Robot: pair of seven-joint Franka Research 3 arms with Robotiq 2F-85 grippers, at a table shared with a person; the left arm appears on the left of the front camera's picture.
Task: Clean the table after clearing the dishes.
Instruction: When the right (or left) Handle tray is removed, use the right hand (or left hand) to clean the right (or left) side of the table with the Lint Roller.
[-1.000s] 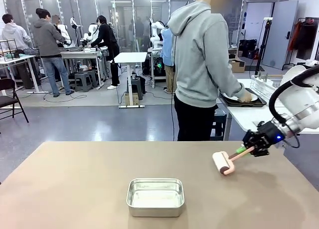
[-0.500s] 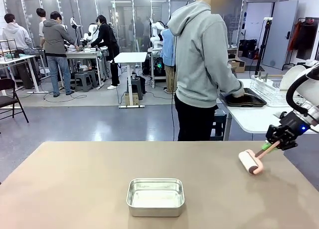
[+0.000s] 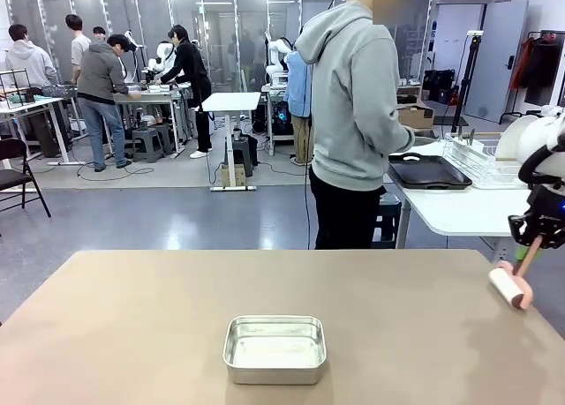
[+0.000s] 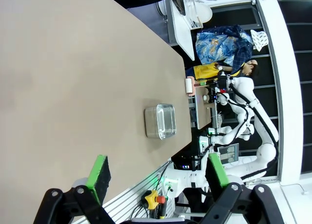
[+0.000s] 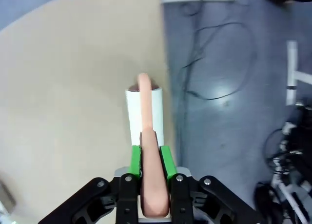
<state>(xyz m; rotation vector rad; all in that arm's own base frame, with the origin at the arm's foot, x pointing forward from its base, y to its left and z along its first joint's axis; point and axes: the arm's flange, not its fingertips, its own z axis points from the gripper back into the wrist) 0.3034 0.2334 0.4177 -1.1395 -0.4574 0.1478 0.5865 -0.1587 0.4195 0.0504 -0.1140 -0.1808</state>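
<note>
My right gripper [image 3: 535,237] is shut on the pink handle of a lint roller [image 3: 512,288]. The roller's white roll rests at the right edge of the taupe table [image 3: 132,326]. In the right wrist view the green pads [image 5: 135,161] clamp the handle, and the roll [image 5: 145,112] lies along the table [image 5: 63,87] edge with floor beside it. My left gripper [image 4: 158,171] hangs open above the table [image 4: 73,87], nothing between its fingers. Of the dishes, a dark tray [image 3: 430,172] lies on the white side table [image 3: 459,209], next to the person [image 3: 353,114].
A square steel pan [image 3: 274,348] stands near the table's front middle; it also shows in the left wrist view [image 4: 160,121]. A wire rack [image 3: 481,158] sits on the side table. The person stands at the far edge, turned toward the side table.
My right gripper has swept the roller rightward across the table to its right edge. The person's hand has left the tray, and the white plate no longer lies on it.
</note>
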